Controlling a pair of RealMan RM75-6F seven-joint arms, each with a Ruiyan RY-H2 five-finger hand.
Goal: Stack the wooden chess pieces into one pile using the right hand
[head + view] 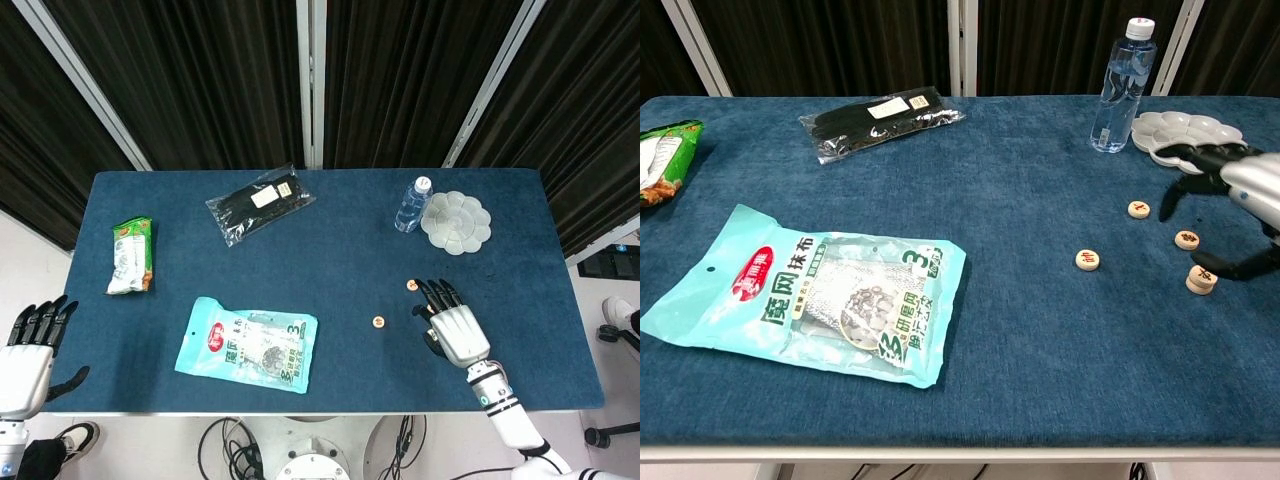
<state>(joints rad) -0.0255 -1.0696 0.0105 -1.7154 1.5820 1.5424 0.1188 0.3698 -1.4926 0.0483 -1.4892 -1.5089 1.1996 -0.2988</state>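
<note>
Because a two-piece stack (1201,279) already stands at the near right, the right hand (1236,195) hovers with fingers spread and holding nothing above three single chess pieces (1187,239), apparently choosing the next.

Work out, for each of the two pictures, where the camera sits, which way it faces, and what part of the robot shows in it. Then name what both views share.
Head view: high above the near edge, looking steeply down on the whole blue table; shows the left hand off the table's left corner and the right hand over the chess pieces.
Chest view: low at the near edge, facing across the table towards the curtains; only the right hand shows.
Shared: right hand, chess pieces, water bottle, teal packet.
</note>
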